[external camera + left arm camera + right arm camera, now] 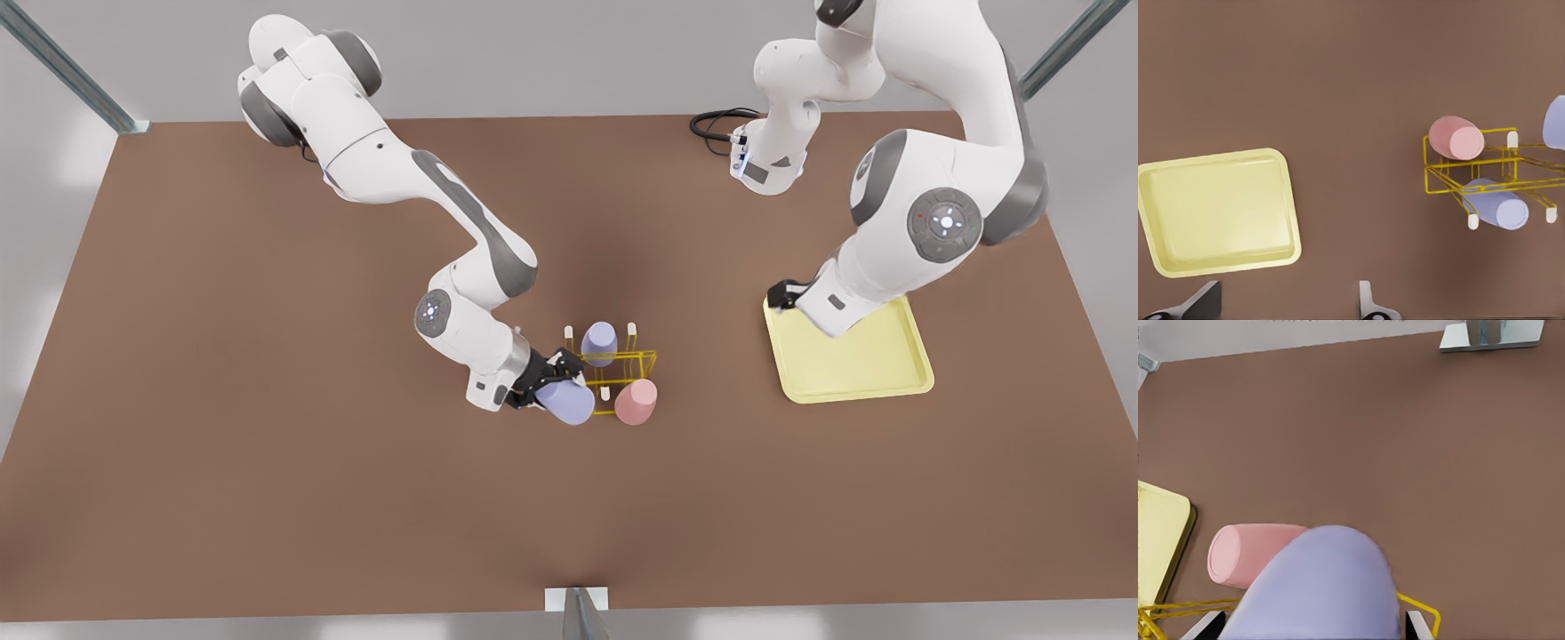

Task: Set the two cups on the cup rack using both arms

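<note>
Closest to the right wrist camera is the held lavender cup (1325,587), clamped from both sides by the black fingers (1418,628) of the right gripper (553,384). In the front view this gripper sits just left of centre, and the cup (569,402) it grips is tilted at the lower left corner of the cup rack (642,357). I cannot tell whether it is already over a peg.

Just beside it, at the rack's lower right corner, is the pink cup (637,402), base toward the camera and leaning against the yellow wire. The second lavender cup (599,342) stands on the rack's upper side, between two cream-tipped pegs (631,330). From the left wrist camera the rack (1438,180) appears at the right of the frame with the pink cup (1457,138) and this lavender cup (1498,205) tilted on it; the held cup (1557,120) is cut off by the right edge.

The left gripper (1285,310) hangs with its fingers (1368,305) spread wide and gripping nothing, above the brown bench (1351,67) just beside the pale yellow tray (1218,213). In the front view it (787,293) is at the tray's upper left corner, in the right half of the frame, well apart from the rack, and this arm waits. The tray (853,369) lies flat on the bench (267,462). A black cable (716,124) loops near the upper edge of the bench.
</note>
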Robot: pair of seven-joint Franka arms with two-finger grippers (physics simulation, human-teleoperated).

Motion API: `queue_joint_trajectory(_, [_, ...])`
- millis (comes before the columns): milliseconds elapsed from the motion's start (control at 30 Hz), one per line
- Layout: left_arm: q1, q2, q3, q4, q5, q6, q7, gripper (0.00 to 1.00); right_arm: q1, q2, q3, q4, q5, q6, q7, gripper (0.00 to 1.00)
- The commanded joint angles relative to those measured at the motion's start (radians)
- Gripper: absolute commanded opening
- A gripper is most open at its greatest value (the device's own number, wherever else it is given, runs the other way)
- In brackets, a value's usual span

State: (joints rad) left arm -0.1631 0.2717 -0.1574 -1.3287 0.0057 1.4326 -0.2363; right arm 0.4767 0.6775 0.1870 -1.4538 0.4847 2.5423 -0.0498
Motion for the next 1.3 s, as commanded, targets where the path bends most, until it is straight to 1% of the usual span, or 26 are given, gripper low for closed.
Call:
queue_joint_trajectory(0, [-0.03,0.018,-0.013,0.008,-0.003,0.019,-0.135,1.0,-0.001,0.001,0.003,0.007,0.002,-0.01,-0.001,1.0])
queue_joint_trajectory(67, [-0.082,0.02,-0.014,0.006,-0.001,0.012,-0.339,1.0,-0.001,0.001,0.003,0.009,0.003,-0.01,-0.001,1.0])
queue_joint_trajectory(433, [-0.061,0.02,-0.007,0.006,-0.003,0.006,-0.282,1.0,-0.004,-0.001,0.006,0.015,0.005,-0.013,0.001,1.0])
queue_joint_trajectory(467, [-0.059,0.02,-0.007,0.005,-0.003,0.006,-0.282,1.0,-0.006,-0.006,0.006,0.015,0.043,-0.014,0.001,1.0])
queue_joint_trajectory(500, [-0.061,0.02,-0.007,0.005,-0.003,0.003,-0.282,1.0,-0.01,-0.016,-0.008,0.007,0.051,-0.084,0.013,1.0])
queue_joint_trajectory(533, [-0.061,0.02,-0.008,0.005,-0.003,-0.006,-0.282,1.0,0.0,-0.045,-0.096,-0.007,0.045,-0.233,0.034,1.0])
queue_joint_trajectory(567, [-0.062,0.02,-0.008,0.005,-0.003,-0.006,-0.282,1.0,0.046,-0.067,-0.252,-0.005,-0.022,-0.408,0.071,1.0])
queue_joint_trajectory(600, [-0.065,0.02,-0.01,0.005,-0.003,-0.006,-0.287,1.0,0.013,-0.059,-0.336,-0.005,-0.225,-0.534,0.091,1.0])
queue_joint_trajectory(633, [-0.062,0.02,-0.01,0.005,-0.003,-0.006,-0.284,1.0,-0.093,-0.042,-0.353,0.001,-0.291,-0.597,0.081,1.0])
queue_joint_trajectory(667, [-0.064,0.02,-0.01,0.005,-0.004,-0.006,-0.284,1.0,-0.176,-0.032,-0.354,0.0,-0.388,-0.611,0.077,1.0])
queue_joint_trajectory(700, [-0.064,0.02,-0.01,0.005,-0.003,-0.006,-0.284,1.0,-0.25,-0.024,-0.356,0.004,-0.434,-0.612,0.081,1.0])
queue_joint_trajectory(733, [-0.064,0.02,-0.01,0.005,-0.003,-0.006,-0.284,1.0,-0.253,-0.073,-0.383,0.019,-0.463,-0.675,0.074,1.0])
queue_joint_trajectory(767, [-0.064,0.02,-0.01,0.005,-0.003,-0.006,-0.284,1.0,-0.254,-0.139,-0.39,0.046,-0.466,-0.769,0.064,1.0])
queue_joint_trajectory(833, [-0.062,0.02,-0.01,0.006,-0.003,-0.006,-0.284,1.0,-0.259,-0.179,-0.393,0.208,-0.463,-1.048,0.071,1.0])
queue_joint_trajectory(867, [-0.062,0.02,-0.01,0.006,-0.003,-0.006,-0.284,1.0,-0.266,-0.211,-0.402,0.234,-0.465,-1.117,0.062,1.0])
queue_joint_trajectory(900, [-0.062,0.02,-0.01,0.006,-0.003,-0.006,-0.284,1.0,-0.279,-0.266,-0.386,0.227,-0.466,-1.172,0.073,1.0])
queue_joint_trajectory(933, [-0.064,0.02,-0.01,0.005,-0.004,-0.008,-0.284,1.0,-0.282,-0.297,-0.383,0.217,-0.479,-1.177,0.074,1.0])
queue_joint_trajectory(967, [-0.062,0.02,-0.01,0.006,-0.001,-0.009,-0.282,1.0,-0.297,-0.406,-0.38,0.136,-0.488,-1.166,0.077,1.0])
queue_joint_trajectory(1000, [-0.036,0.018,-0.007,0.006,-0.006,-0.041,-0.282,1.0,-0.328,-0.449,-0.339,0.122,-0.508,-1.166,0.077,1.0])
queue_joint_trajectory(1033, [-0.036,0.021,-0.008,0.003,-0.007,-0.04,-0.282,1.0,-0.349,-0.476,-0.316,0.101,-0.52,-1.166,0.077,1.0])
queue_joint_trajectory(1067, [-0.044,0.034,-0.013,0.013,-0.003,-0.035,-0.252,1.0,-0.363,-0.513,-0.313,0.064,-0.521,-1.165,0.077,1.0])
queue_joint_trajectory(1133, [-0.052,0.034,-0.014,0.026,-0.007,-0.04,-0.166,1.0,-0.377,-0.53,-0.313,0.041,-0.523,-1.165,0.07,1.0])
queue_joint_trajectory(1200, [-0.058,0.026,-0.019,0.026,-0.004,-0.061,-0.176,1.0,-0.38,-0.535,-0.313,0.038,-0.521,-1.165,0.065,1.0])
queue_joint_trajectory(1233, [-0.058,0.032,-0.019,0.025,-0.004,-0.1,-0.215,1.0,-0.386,-0.533,-0.313,0.038,-0.523,-1.165,0.064,1.0])
queue_joint_trajectory(1267, [-0.055,0.049,-0.008,0.026,0.002,-0.098,-0.216,1.0,-0.386,-0.533,-0.313,0.038,-0.525,-1.166,0.064,1.0])
